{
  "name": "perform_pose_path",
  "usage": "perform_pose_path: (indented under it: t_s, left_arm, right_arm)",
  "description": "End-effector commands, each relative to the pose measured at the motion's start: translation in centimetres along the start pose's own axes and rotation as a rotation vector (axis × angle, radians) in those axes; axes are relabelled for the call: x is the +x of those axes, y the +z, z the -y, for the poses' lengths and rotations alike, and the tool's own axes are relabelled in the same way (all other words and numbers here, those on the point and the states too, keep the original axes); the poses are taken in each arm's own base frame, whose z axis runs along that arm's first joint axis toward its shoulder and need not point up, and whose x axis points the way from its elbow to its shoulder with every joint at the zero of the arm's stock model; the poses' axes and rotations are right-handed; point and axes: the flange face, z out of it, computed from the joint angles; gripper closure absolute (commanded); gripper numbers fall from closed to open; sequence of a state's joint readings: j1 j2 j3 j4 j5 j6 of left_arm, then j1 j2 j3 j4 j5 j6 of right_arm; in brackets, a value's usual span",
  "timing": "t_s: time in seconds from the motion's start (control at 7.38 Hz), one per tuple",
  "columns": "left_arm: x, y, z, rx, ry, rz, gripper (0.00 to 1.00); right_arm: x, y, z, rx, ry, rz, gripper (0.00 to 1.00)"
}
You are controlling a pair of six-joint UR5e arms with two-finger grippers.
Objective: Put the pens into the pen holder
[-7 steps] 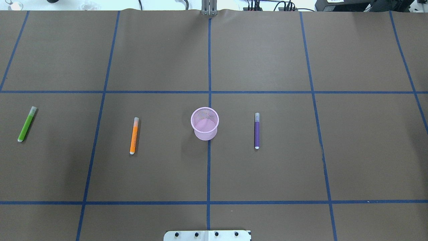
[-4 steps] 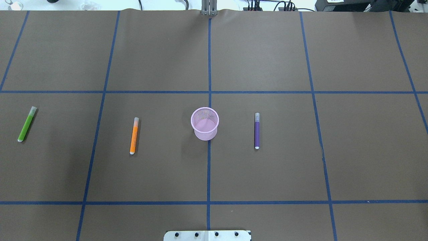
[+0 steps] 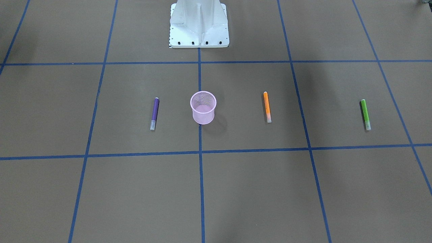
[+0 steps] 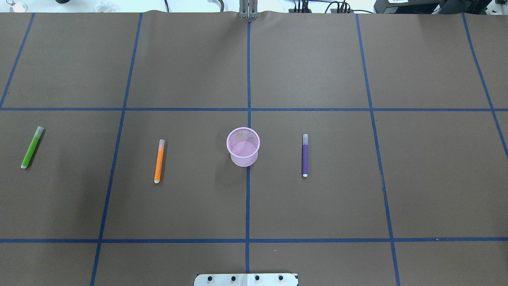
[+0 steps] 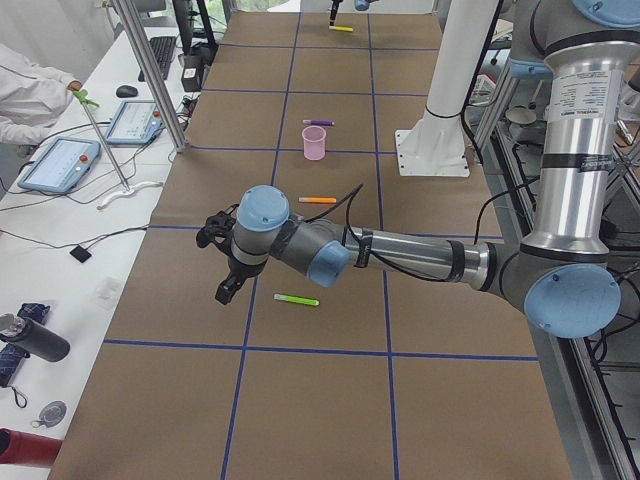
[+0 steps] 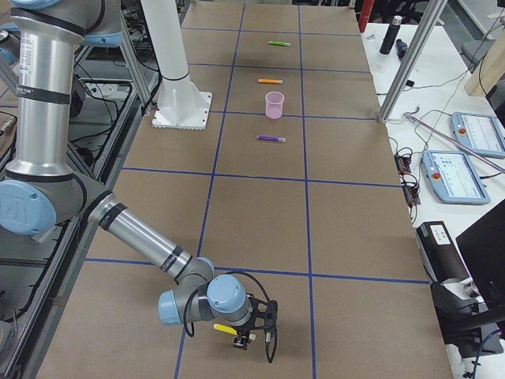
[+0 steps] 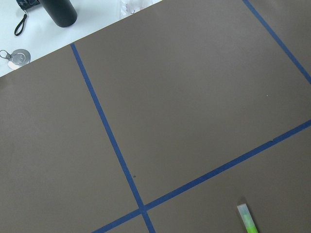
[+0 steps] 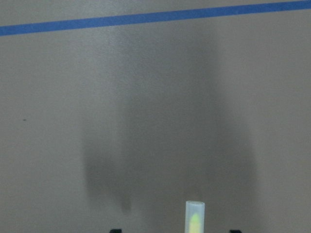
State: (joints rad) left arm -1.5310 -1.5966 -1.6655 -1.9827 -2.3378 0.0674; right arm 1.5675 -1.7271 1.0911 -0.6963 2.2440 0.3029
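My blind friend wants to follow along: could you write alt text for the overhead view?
A pink mesh pen holder stands upright and empty mid-table on brown paper gridded with blue tape. Flat on the paper lie a purple pen to its right, an orange pen and, farther out, a green pen to its left.

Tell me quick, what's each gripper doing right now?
Left gripper: open and empty, still, well above the table.
Right gripper: open, fingertips either side of the yellow pen, not touching it.
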Motion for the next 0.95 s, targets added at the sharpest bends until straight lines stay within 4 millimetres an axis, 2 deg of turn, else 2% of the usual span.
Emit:
perform_pose_path:
  t_s: [0.0, 0.41, 0.81]
  left_arm:
    - [0.0, 0.0, -0.1, 0.002, 0.002, 0.000, 0.00]
    - [0.0, 0.0, -0.1, 0.002, 0.002, 0.000, 0.00]
    - [0.0, 0.1, -0.2, 0.001, 0.001, 0.000, 0.00]
  right_arm:
    - [0.8, 0.3, -0.4, 0.013, 0.003, -0.045, 0.33]
    - [0.6, 0.5, 0.0, 0.015, -0.008, -0.064, 0.39]
    - [-0.6, 1.2, 0.3, 0.000, -0.037, -0.059, 0.42]
